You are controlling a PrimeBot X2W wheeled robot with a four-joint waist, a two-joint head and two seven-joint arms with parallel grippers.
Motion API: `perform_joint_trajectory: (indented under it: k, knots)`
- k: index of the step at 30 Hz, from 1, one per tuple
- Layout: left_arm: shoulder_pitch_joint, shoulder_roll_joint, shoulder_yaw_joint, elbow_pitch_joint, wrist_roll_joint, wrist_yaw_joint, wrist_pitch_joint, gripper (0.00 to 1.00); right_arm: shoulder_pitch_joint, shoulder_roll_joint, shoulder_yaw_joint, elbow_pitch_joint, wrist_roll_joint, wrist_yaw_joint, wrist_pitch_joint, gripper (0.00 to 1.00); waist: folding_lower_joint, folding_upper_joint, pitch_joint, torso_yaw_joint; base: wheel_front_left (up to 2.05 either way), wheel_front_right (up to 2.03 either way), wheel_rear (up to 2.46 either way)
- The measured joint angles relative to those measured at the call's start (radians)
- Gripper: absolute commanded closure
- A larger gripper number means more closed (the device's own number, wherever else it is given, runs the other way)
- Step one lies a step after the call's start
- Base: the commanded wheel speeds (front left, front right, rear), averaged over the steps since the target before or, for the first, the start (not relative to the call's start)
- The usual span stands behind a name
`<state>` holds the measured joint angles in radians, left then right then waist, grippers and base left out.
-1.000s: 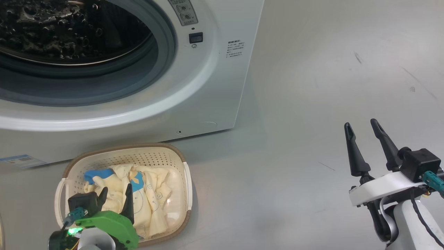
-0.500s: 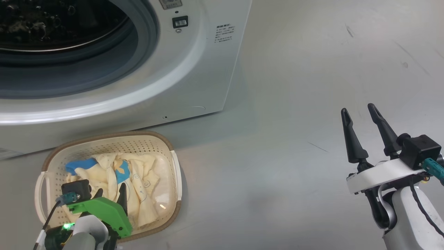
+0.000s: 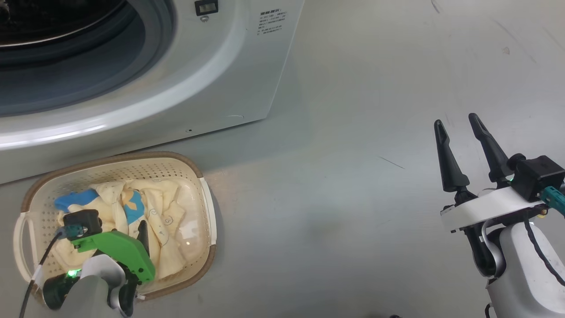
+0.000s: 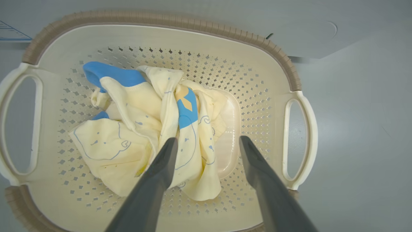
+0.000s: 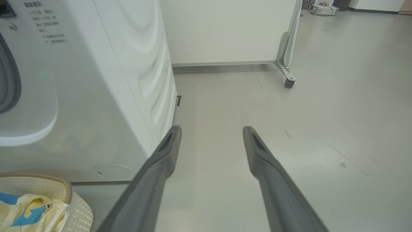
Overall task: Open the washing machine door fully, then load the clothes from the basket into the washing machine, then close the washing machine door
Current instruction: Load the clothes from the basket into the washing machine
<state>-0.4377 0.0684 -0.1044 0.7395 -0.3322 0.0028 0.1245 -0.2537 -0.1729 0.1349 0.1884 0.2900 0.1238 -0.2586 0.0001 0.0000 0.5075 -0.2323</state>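
The cream basket (image 3: pixel 201 176) with a brown rim (image 4: pixel 161 19) stands on the floor in front of the white washing machine (image 3: pixel 212 88). The machine's round mouth is uncovered, and the washing machine door is out of view. Cream clothes (image 3: pixel 163 207) with blue trim (image 4: pixel 135 129) lie piled in the basket. My left gripper (image 3: pixel 126 226) hangs open just above the pile (image 4: pixel 208 141), fingers pointing down, holding nothing. My right gripper (image 3: pixel 456 120) is open over the floor far to the right (image 5: pixel 211 129). The right wrist view also shows the washing machine (image 5: pixel 96 80), the basket (image 5: pixel 48 182) and the clothes (image 5: pixel 19 209).
Grey floor (image 3: pixel 353 176) stretches from the basket to my right arm. In the right wrist view, a white panel on a castor (image 5: pixel 288 83) stands beyond the machine's side.
The head camera has tilted, so machine and basket slide up and left in the picture. My left gripper stays open over the basket. The right gripper keeps its pose.
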Motion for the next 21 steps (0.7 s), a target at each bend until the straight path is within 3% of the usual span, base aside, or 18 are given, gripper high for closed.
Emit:
perform_joint_trajectory:
  k: [21]
  knots:
    - [-0.091,0.012,0.043,0.119,-0.020,0.046,0.026,0.00,-0.023,0.003,-0.020,0.002,0.007,0.000,0.000,0.00,0.0000,0.0000,0.073,-0.016,0.00,0.00,0.00]
